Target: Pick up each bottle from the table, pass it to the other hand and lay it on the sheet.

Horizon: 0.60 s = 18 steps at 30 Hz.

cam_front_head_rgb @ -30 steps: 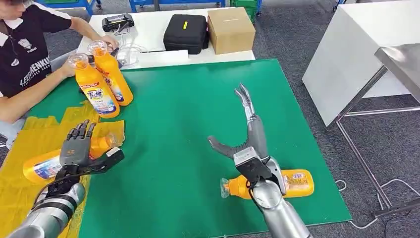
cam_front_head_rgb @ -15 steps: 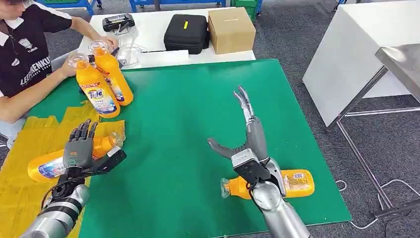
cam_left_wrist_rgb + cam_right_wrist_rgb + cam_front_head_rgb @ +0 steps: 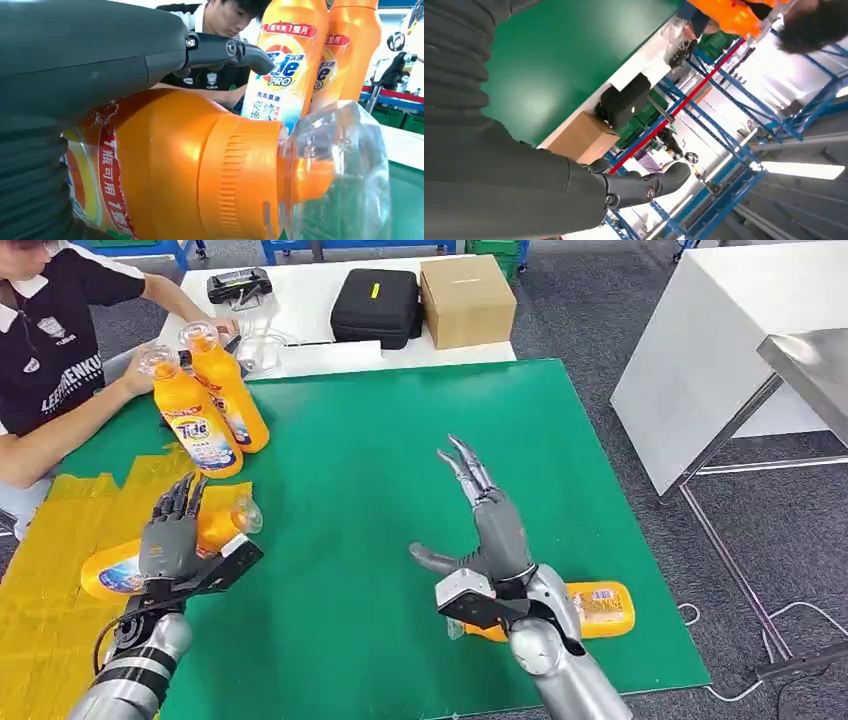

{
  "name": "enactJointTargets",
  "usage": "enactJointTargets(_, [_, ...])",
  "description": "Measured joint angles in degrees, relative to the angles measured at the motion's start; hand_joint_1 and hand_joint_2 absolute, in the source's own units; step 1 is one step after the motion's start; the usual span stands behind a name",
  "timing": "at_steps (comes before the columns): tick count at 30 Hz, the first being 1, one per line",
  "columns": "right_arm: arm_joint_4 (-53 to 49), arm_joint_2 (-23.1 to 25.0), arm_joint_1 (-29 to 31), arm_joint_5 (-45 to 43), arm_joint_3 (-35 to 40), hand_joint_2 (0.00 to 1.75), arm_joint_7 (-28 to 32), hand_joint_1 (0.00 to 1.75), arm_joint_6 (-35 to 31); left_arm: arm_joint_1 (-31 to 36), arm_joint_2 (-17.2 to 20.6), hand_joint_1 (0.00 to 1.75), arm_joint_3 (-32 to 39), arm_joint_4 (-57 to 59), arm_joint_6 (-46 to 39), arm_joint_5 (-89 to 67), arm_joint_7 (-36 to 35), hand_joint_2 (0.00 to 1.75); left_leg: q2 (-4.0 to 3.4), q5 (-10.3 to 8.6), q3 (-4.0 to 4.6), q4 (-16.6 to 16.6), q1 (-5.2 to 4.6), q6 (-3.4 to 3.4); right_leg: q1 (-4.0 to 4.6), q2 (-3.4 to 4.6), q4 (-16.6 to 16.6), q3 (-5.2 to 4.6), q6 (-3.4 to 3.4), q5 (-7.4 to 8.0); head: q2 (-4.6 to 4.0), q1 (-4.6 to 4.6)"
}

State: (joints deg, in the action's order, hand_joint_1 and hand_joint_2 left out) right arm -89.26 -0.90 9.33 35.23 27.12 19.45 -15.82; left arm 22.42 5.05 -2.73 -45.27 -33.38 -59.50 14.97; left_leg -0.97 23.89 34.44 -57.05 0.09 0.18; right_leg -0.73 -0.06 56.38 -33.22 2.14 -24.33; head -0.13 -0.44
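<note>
Bottle point(image 3: 120, 570) gripped by left robot hand point(image 3: 170, 540) over sheet point(image 3: 40, 630) edge; right robot hand point(image 3: 485, 525) spread above open green mat point(image 3: 380, 440).

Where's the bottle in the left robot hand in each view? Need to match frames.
Head view: held bottle lies at lower left over the yellow sheet, under the left robot hand.
Left wrist view: it fills the centre, clear cap pointing away from the robot hand.
Right wrist view: not in it.
Shared landmark: the two upright bottles by the person.
</note>
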Motion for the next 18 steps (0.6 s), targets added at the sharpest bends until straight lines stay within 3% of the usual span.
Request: enactJointTargets(18, [0.0,-1.4,0.0,1.2,0.4,1.75,-0.3,0.0,1.0,-0.2,0.0,0.0,-1.5,-0.1,-0.2,-3.8,-4.2,1.75,0.0,0.0,0.01,0.0,0.01,0.0,0.01,0.0,0.0,-0.01,0.0,0.0,0.0,0.0])
